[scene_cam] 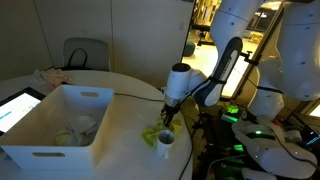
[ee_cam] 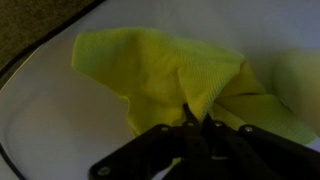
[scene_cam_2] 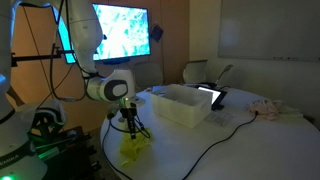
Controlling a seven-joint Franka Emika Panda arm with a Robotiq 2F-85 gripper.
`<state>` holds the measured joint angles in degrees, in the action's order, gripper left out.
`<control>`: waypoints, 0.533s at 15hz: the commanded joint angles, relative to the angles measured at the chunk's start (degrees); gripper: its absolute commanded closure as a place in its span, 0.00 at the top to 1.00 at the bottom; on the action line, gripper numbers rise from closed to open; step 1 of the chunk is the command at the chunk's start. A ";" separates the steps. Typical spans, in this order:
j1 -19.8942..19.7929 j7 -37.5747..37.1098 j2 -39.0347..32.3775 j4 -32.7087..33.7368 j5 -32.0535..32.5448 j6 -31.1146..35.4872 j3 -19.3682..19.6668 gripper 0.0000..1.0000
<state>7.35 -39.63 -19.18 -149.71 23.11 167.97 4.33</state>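
Observation:
A yellow-green cloth (ee_cam: 170, 70) lies crumpled on the white round table (ee_cam: 50, 120) near its edge. It shows in both exterior views (scene_cam: 155, 134) (scene_cam_2: 133, 150). My gripper (ee_cam: 196, 118) is shut on a raised fold of the cloth and pinches it between its black fingertips. In both exterior views the gripper (scene_cam: 168, 118) (scene_cam_2: 128, 128) points straight down over the cloth. A small white cup (scene_cam: 166, 143) stands beside the cloth right by the gripper.
A large white bin (scene_cam: 60, 122) with crumpled items inside stands on the table, also in an exterior view (scene_cam_2: 183, 104). A black cable (scene_cam_2: 215, 140) runs across the table. A tablet (scene_cam: 12, 108), a chair (scene_cam: 84, 54) and a wall screen (scene_cam_2: 122, 32) are around.

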 commanded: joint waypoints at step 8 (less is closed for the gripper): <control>3.27 -5.15 9.53 3.69 1.13 -3.95 1.42 0.02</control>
<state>8.23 -41.31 -15.22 -146.48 23.10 167.42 4.55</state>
